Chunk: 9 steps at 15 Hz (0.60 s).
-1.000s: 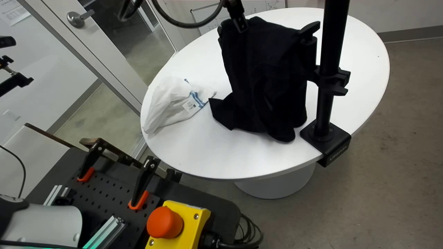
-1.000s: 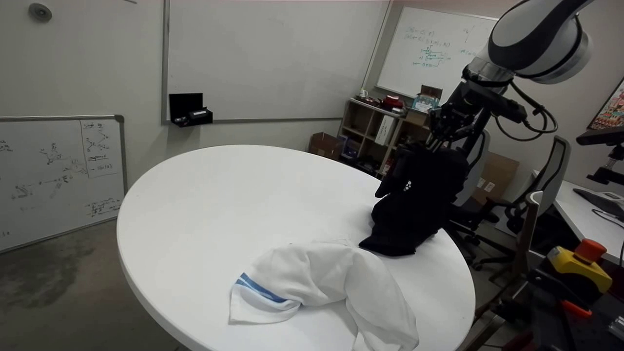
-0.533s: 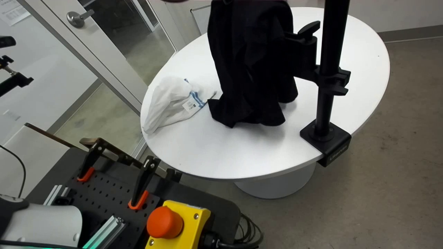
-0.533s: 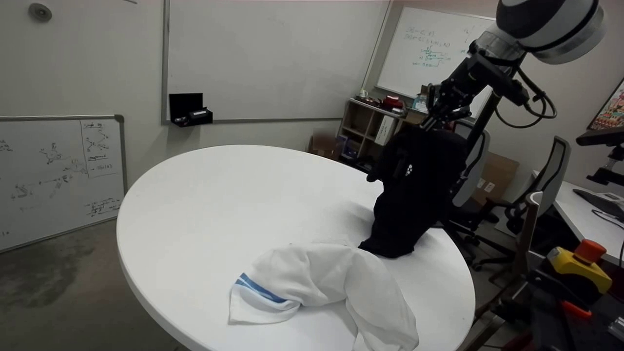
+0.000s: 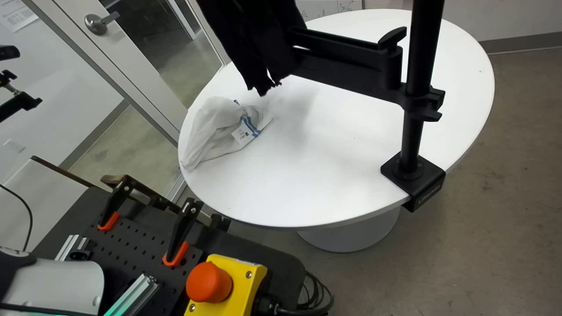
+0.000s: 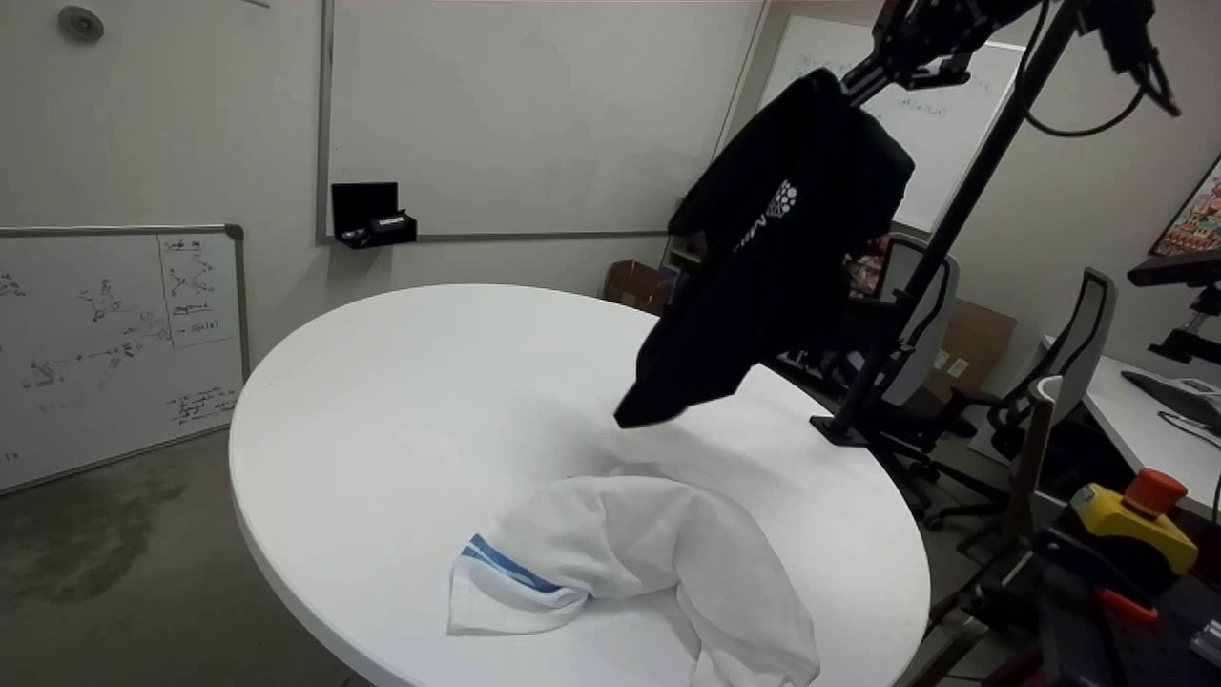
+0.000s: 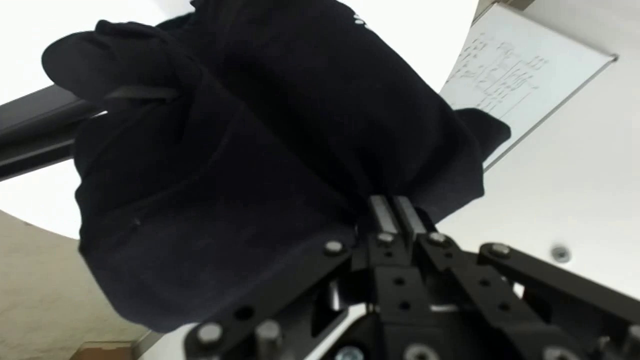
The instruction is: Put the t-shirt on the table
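The fingers [image 7: 384,215] have gone up, and the black shirt [image 6: 763,262] has come with them: half a second ago its bottom seemed to rest on the table [image 6: 429,401], and now all of it hangs in the air. The fingers are pinched close together on a bunch of the shirt. The rest droops down from them in folds, and its lowest corner is over the table, not touching it as far as I can see. I think the step now is to carry the shirt to a good spot and lay it down. Below the fingers, next to the shirt, a black bar [image 5: 342,70] sticks out from a pole [image 5: 422,52]; I can't tell if they touch, so move away from it slowly and no fold should get caught. Farther down from the fingers lies a white towel [image 6: 610,544], and the shirt might drop on it. Better to aim for the middle of the table, let the bottom touch first, then bring the fingers down and sideways so the shirt spreads out. Let go only when the fingers are low, or it may land in a heap.
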Motion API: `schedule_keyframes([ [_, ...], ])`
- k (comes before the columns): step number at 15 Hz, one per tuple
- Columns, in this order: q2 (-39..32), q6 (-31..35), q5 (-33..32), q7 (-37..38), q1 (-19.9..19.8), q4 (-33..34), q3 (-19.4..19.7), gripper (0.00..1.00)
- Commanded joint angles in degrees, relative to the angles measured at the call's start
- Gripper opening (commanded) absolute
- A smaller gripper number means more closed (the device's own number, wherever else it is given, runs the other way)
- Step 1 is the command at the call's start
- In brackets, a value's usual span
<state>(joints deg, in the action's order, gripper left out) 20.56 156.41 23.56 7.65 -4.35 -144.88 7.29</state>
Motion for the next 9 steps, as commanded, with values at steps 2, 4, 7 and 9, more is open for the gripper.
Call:
schedule_keyframes([
  [2, 11.3, -4.5, 2.7, -3.9, 9.2, -6.2, -1.7, 0.01],
  [4, 12.8, -6.4, 4.0, -6.8, 13.8, -7.0, -1.0, 0.01],
  [7, 13.0, -7.3, 4.1, -8.8, 16.6, -8.2, -0.9, 0.01],
  [9, 12.3, -6.9, 3.5, -9.3, 16.7, -8.8, -1.0, 0.01],
])
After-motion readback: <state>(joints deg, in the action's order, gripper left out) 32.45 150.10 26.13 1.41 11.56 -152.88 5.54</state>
